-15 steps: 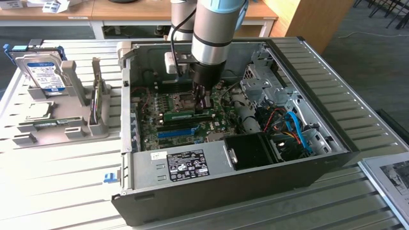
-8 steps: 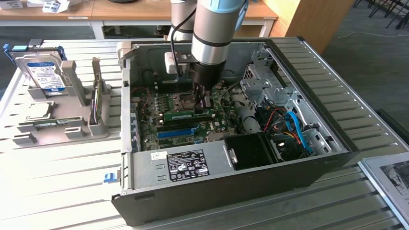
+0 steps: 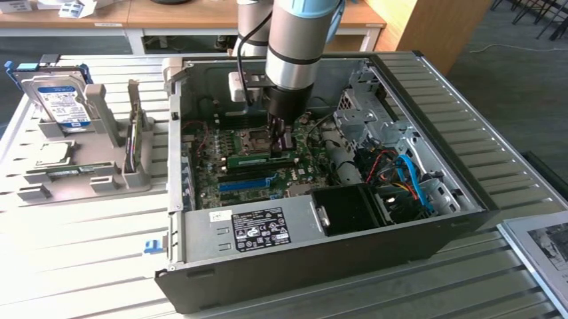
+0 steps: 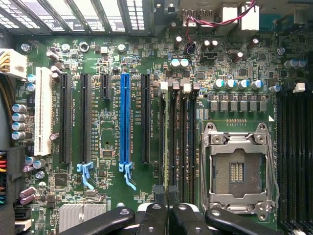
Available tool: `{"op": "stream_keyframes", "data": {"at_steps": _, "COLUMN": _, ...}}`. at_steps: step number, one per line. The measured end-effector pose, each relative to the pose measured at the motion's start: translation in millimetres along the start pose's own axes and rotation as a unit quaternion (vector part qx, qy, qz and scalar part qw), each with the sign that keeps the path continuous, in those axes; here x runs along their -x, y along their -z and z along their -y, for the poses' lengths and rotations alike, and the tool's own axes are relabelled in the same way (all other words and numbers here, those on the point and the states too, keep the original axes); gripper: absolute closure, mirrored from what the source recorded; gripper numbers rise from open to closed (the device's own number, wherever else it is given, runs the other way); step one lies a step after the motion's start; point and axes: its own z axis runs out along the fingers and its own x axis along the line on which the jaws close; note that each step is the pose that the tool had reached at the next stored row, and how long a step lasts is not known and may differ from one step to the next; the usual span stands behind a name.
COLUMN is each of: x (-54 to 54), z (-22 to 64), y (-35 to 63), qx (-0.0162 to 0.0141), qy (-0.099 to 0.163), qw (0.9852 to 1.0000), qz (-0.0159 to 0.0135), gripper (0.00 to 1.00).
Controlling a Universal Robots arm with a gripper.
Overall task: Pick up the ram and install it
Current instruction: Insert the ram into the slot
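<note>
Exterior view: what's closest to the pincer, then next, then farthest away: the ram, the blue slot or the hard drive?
1. ram: in the case, right at the pincer.
2. blue slot: on the motherboard, just past the ram.
3. hard drive: outside the case, in the stand at the exterior view's left.

Daylight floods the pale slatted metal table [image 3: 80,226], bright; the open black computer case [image 3: 310,272] shades its own interior; close in, the green motherboard [image 4: 107,127] sits evenly lit; white glare burns through the metal vent grille [image 4: 73,14].
</note>
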Motion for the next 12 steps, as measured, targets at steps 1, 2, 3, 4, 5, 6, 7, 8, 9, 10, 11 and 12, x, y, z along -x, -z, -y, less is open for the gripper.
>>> {"op": "stream_keyframes", "data": {"at_steps": 1, "x": 0.1, "z": 0.0, "y": -0.1, "qx": 0.0, "qy": 0.0, "qw": 1.0, "qz": 0.0, "gripper": 0.88}}
{"op": "stream_keyframes", "data": {"at_steps": 2, "x": 0.3, "z": 0.0, "y": -0.2, "qx": 0.0, "qy": 0.0, "qw": 1.0, "qz": 0.0001, "gripper": 0.88}}
{"op": "stream_keyframes", "data": {"at_steps": 3, "x": 0.3, "z": 0.0, "y": -0.2, "qx": 0.0, "qy": 0.001, "qw": 1.0, "qz": 0.0, "gripper": 0.88}}
{"op": "stream_keyframes", "data": {"at_steps": 4, "x": 0.3, "z": 0.0, "y": -0.2, "qx": 0.0, "qy": 0.001, "qw": 1.0, "qz": 0.0, "gripper": 0.88}}
{"op": "stream_keyframes", "data": {"at_steps": 5, "x": 0.6, "z": 0.0, "y": -0.2, "qx": 0.0, "qy": 0.001, "qw": 1.0, "qz": 0.0, "gripper": 0.88}}
{"op": "stream_keyframes", "data": {"at_steps": 6, "x": 0.7, "z": 0.0, "y": -0.2, "qx": 0.0, "qy": 0.001, "qw": 1.0, "qz": -0.0001, "gripper": 0.88}}
{"op": "stream_keyframes", "data": {"at_steps": 7, "x": 0.7, "z": 0.0, "y": -0.2, "qx": 0.0, "qy": 0.001, "qw": 1.0, "qz": -0.0001, "gripper": 0.88}}
{"op": "stream_keyframes", "data": {"at_steps": 8, "x": 0.7, "z": -0.2, "y": -0.2, "qx": 0.0001, "qy": 0.001, "qw": 1.0, "qz": -0.0001, "gripper": 0.88}}
{"op": "stream_keyframes", "data": {"at_steps": 9, "x": 0.7, "z": -0.6, "y": -0.6, "qx": 0.0, "qy": 0.001, "qw": 1.0, "qz": -0.0001, "gripper": 0.88}}
{"op": "stream_keyframes", "data": {"at_steps": 10, "x": 0.7, "z": -0.6, "y": -0.6, "qx": 0.0, "qy": 0.002, "qw": 1.0, "qz": -0.0001, "gripper": 0.88}}
{"op": "stream_keyframes", "data": {"at_steps": 11, "x": 0.7, "z": -0.6, "y": -0.7, "qx": 0.0, "qy": 0.001, "qw": 1.0, "qz": -0.0001, "gripper": 0.88}}
{"op": "stream_keyframes", "data": {"at_steps": 12, "x": 0.7, "z": -0.6, "y": -1.0, "qx": 0.0, "qy": 0.001, "qw": 1.0, "qz": 0.0, "gripper": 0.88}}
